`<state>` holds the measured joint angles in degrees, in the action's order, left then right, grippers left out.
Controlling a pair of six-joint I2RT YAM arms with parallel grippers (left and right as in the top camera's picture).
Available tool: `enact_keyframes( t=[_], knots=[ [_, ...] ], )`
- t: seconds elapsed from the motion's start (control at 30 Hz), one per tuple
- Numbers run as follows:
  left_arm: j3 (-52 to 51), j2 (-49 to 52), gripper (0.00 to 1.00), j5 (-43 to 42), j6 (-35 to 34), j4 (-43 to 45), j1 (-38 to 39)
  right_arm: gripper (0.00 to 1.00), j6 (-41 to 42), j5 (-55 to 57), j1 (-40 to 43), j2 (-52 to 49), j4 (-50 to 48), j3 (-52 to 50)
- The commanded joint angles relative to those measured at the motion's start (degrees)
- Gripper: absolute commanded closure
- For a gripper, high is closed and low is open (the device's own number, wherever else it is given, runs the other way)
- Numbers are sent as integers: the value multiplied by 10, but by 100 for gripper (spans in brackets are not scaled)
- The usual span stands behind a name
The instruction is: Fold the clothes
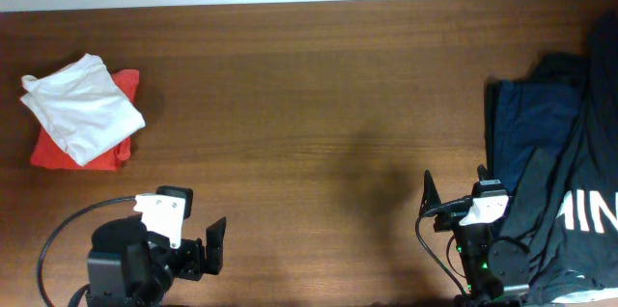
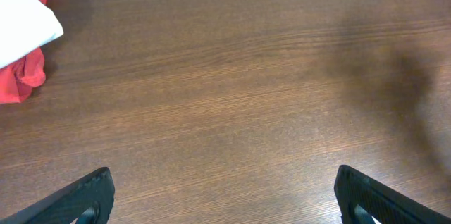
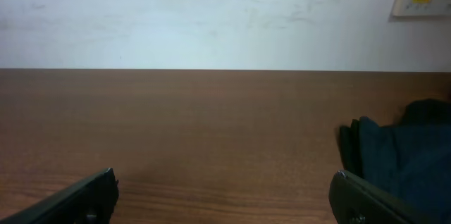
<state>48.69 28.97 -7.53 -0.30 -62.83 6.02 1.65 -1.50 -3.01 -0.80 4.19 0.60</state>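
Folded shirts [image 1: 82,114] left, dark heap [image 1: 555,181] right

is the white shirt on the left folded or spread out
Folded: the white shirt is a compact bundle atop a red garment.

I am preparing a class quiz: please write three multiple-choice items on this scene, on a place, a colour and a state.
1. The white shirt lies: A) on the red garment; B) in a basket; C) on a chair.
2. The letters on the black garment are: A) green; B) white; C) yellow.
3. The left gripper is: A) shut on cloth; B) shut, empty; C) open, empty.
Answers: 1 A, red shows beneath it; 2 B, they read white; 3 C, its jaws stand apart, nothing between.
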Motion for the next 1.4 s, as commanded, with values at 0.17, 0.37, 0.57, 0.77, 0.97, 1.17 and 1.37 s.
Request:
enact_keyframes(
  t=[0.17,0.37,0.57,0.77,0.97,1.17,1.37],
  knots=[
    [0,-2,1,-2,-3,1,-2,1,1,7,-3,5,3,-3],
    [-26,-42,1,13,0,2,-14,1,1,7,-3,5,3,-3],
    [-264,-215,1,13,0,235,-14,1,1,7,-3,5,3,-3],
    [-486,-283,1,12,0,662,-18,1,1,7,-3,5,3,-3],
    [-482,-287,1,41,1,585,-20,1,1,7,-3,5,3,-3],
    [-482,-287,1,41,1,584,-20,1,1,7,-4,5,3,-3],
    [-482,-287,1,41,1,584,-20,1,1,7,-3,5,3,-3]
  ],
)
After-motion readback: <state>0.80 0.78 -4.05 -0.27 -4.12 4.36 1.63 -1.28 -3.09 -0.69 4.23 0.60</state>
